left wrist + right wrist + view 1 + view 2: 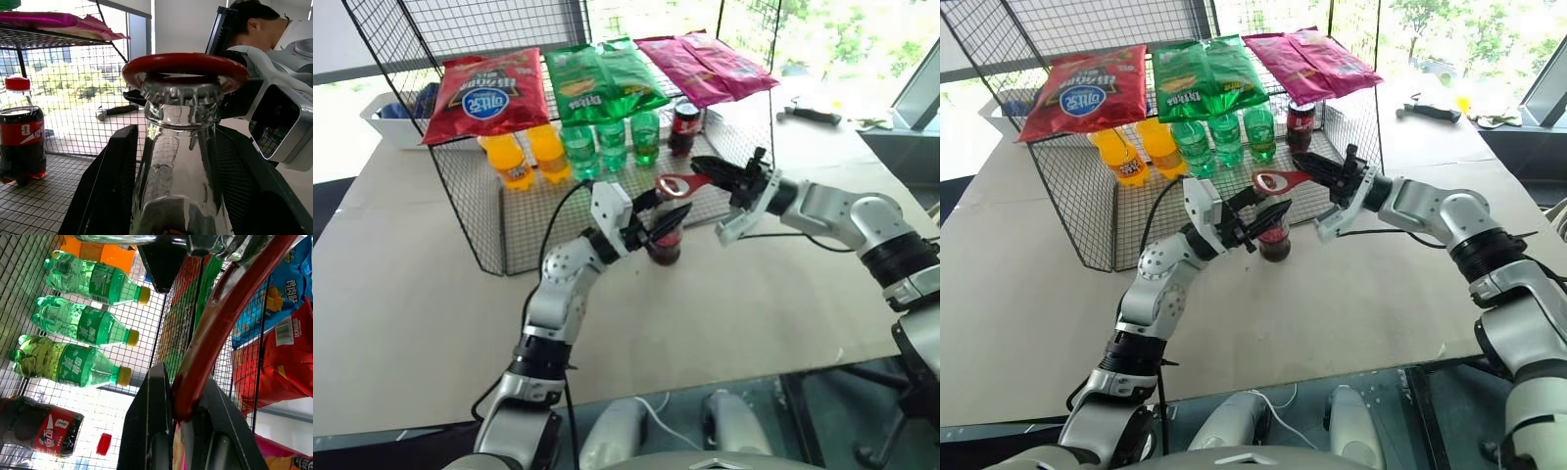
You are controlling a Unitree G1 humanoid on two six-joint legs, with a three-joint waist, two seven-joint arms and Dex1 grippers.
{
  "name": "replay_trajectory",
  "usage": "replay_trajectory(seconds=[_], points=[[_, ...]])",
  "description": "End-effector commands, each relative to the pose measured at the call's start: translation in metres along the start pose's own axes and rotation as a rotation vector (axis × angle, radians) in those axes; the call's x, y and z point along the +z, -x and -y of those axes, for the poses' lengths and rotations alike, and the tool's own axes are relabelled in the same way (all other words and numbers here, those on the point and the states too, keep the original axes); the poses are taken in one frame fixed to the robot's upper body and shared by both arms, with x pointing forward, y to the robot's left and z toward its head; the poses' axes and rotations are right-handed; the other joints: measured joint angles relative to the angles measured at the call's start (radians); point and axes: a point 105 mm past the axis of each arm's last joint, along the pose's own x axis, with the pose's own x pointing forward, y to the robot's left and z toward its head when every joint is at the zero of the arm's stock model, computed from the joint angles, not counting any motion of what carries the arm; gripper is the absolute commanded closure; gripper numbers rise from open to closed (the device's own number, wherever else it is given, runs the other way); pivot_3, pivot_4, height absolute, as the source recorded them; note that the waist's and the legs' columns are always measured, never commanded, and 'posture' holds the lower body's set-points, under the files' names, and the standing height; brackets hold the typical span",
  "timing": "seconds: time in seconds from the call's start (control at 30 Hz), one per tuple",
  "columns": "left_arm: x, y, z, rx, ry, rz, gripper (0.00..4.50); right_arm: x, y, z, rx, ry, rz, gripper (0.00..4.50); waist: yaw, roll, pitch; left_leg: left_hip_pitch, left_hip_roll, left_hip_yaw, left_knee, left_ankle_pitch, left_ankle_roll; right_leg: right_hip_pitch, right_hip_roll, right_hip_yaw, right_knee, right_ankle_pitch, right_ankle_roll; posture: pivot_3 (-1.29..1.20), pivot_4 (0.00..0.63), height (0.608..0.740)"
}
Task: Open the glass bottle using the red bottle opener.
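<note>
The glass bottle (665,247) stands upright on the table just in front of the wire rack. My left gripper (656,223) is shut on its neck, one black finger (105,191) on each side of the neck (178,161). From the right, my right gripper (718,174) is shut on the handle of the red bottle opener (680,184). The opener's oval ring (186,66) sits over the crimped metal cap (181,92), touching its upper edge. In the right wrist view the red handle (215,328) runs up from between that gripper's fingers.
A black wire rack (480,215) stands behind the bottle, with chip bags (489,93) on top and orange bottles (514,157), green bottles (607,142) and a dark cola bottle (683,127) inside. A white bin (391,122) sits back left. A person (264,24) leans in beyond the right arm.
</note>
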Motion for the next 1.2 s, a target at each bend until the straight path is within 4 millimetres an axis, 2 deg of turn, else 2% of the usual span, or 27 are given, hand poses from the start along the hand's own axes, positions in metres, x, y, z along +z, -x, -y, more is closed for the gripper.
replay_trajectory(seconds=[0.03,0.3,0.5,0.77,1.0,1.1,1.2], points=[[-0.025,0.008,0.005,-0.002,0.051,-0.090,2.20,-0.052,0.014,0.041,-0.053,0.150,-0.145,4.50,0.000,0.000,0.000,0.000,0.000,0.000,0.000,0.000,0.000,0.000,0.000,0.000,0.000,0.000,0.000,0.00,0.150,0.740],[-0.029,0.007,0.006,-0.010,0.067,-0.100,2.20,-0.056,0.023,0.030,-0.018,0.169,-0.154,4.50,0.002,0.000,0.000,0.000,0.000,0.000,0.000,0.000,0.000,0.000,0.000,0.000,0.000,0.000,0.000,0.00,0.150,0.740],[-0.034,-0.003,0.010,-0.036,0.087,-0.099,2.20,-0.065,0.036,0.017,0.033,0.213,-0.181,4.50,0.003,0.000,0.000,0.000,-0.001,0.000,0.000,0.000,0.000,0.000,-0.001,0.000,0.000,0.000,0.000,0.00,0.150,0.740],[-0.037,-0.011,0.010,-0.045,0.101,-0.091,2.20,-0.078,0.037,0.031,0.024,0.289,-0.184,4.50,0.011,0.000,0.000,0.000,-0.002,0.000,0.000,0.000,0.000,0.000,-0.001,0.000,0.000,0.000,0.000,0.00,0.150,0.740],[-0.040,-0.013,0.012,-0.050,0.107,-0.091,2.20,-0.080,0.038,0.033,0.021,0.301,-0.182,4.50,0.011,0.000,0.000,0.000,-0.002,0.000,0.000,0.000,0.000,0.000,-0.001,0.000,-0.001,0.000,0.000,0.00,0.150,0.740],[-0.042,-0.013,0.014,-0.053,0.113,-0.094,2.20,-0.084,0.040,0.033,-0.016,0.212,-0.226,4.50,0.011,0.000,0.000,0.000,-0.002,0.000,0.000,0.000,0.000,0.000,-0.001,0.000,-0.001,0.000,0.000,0.00,0.150,0.740],[-0.042,-0.020,0.014,-0.052,0.108,-0.082,2.20,-0.082,0.043,0.020,-0.045,0.054,-0.288,4.50,0.011,0.000,0.000,-0.001,-0.002,0.000,0.000,0.000,0.000,0.000,-0.001,0.000,-0.001,0.000,0.000,0.00,0.150,0.740]])
